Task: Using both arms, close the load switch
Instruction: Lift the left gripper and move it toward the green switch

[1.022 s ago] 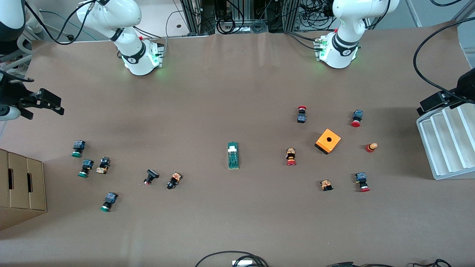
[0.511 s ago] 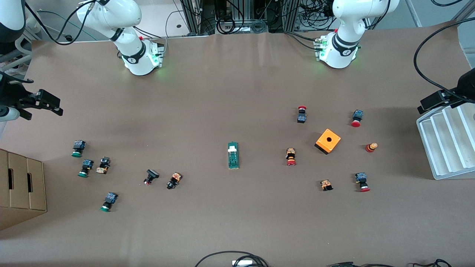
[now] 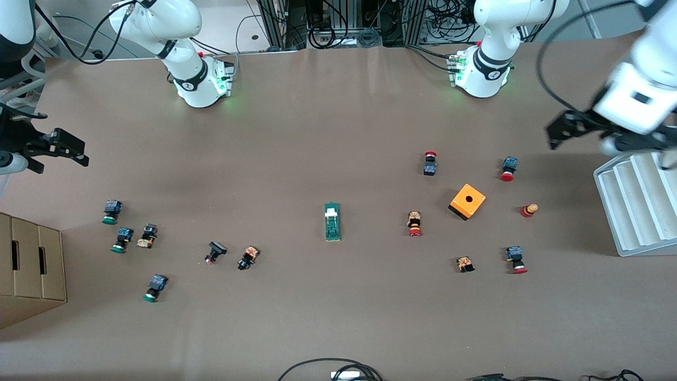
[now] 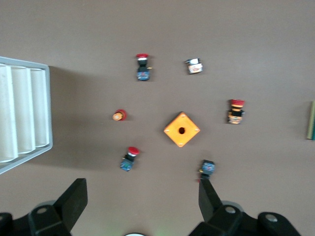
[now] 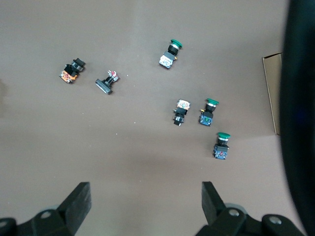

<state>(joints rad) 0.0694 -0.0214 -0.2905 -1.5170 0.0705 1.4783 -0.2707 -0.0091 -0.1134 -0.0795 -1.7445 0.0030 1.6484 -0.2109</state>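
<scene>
The load switch (image 3: 332, 222) is a slim green bar with a white block, lying flat mid-table; only its end (image 4: 311, 120) shows in the left wrist view. My left gripper (image 3: 563, 132) hangs open and empty above the table beside the white tray, with bare table between its fingers (image 4: 141, 184). My right gripper (image 3: 84, 151) hovers open and empty at the right arm's end of the table, also over bare table (image 5: 145, 187). Both are well away from the switch.
An orange box (image 3: 467, 201) with a round hole and several red-capped push buttons (image 3: 414, 224) lie toward the left arm's end. Several green-capped buttons (image 3: 111, 211) lie toward the right arm's end. A white tray (image 3: 634, 206) and a cardboard box (image 3: 31, 270) stand at the table's ends.
The left arm has swung in from the table's end, bringing its gripper and wrist out over the table beside the tray. The right gripper has barely shifted.
</scene>
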